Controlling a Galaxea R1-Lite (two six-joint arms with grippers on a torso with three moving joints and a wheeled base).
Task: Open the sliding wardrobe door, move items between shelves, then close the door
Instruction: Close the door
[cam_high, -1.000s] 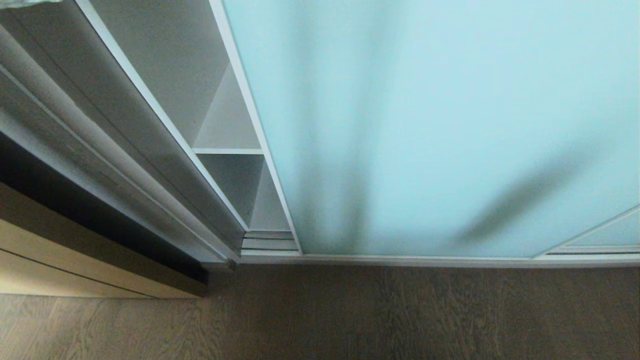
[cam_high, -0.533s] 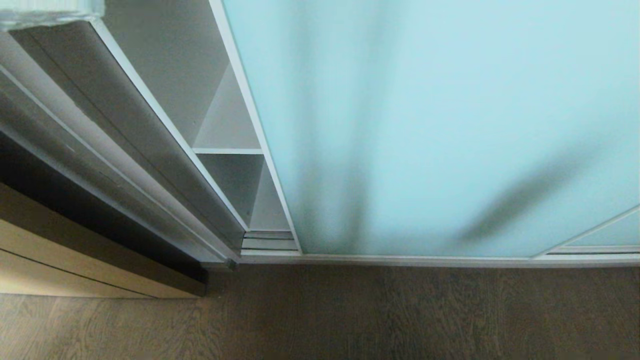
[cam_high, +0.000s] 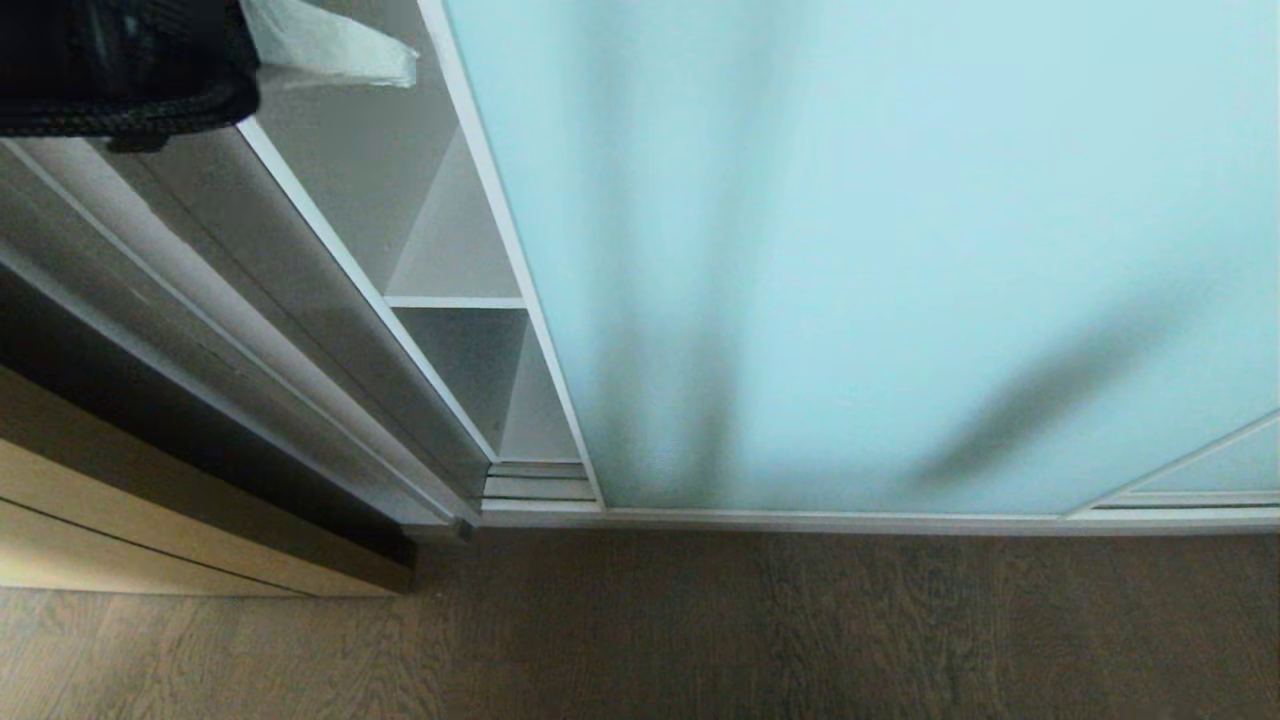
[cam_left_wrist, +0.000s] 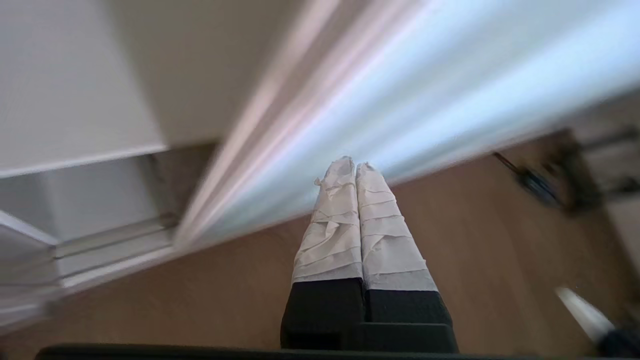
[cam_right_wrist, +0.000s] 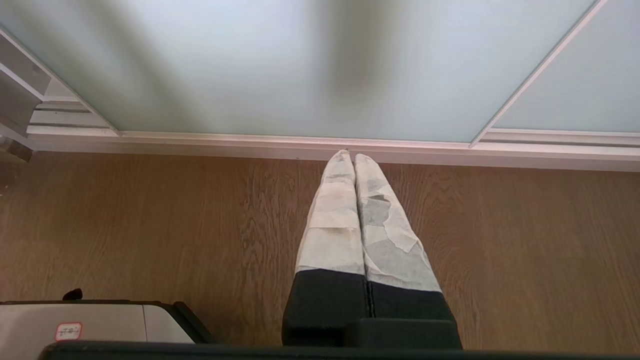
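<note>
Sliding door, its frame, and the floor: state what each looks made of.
Sliding wardrobe door: frosted pale aqua glass, probably; matte, shadows blur on it. Frame: slim silvery metal, likely aluminium. Floor: brown wood-grain boards, wood or laminate, cannot tell.

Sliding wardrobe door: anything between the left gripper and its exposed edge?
Nothing visible. The left gripper, shut and empty, hangs in the open gap beside the sliding wardrobe door, close to its silver frame edge. Only bare white shelves lie behind. The right gripper is parked low, shut.
</note>
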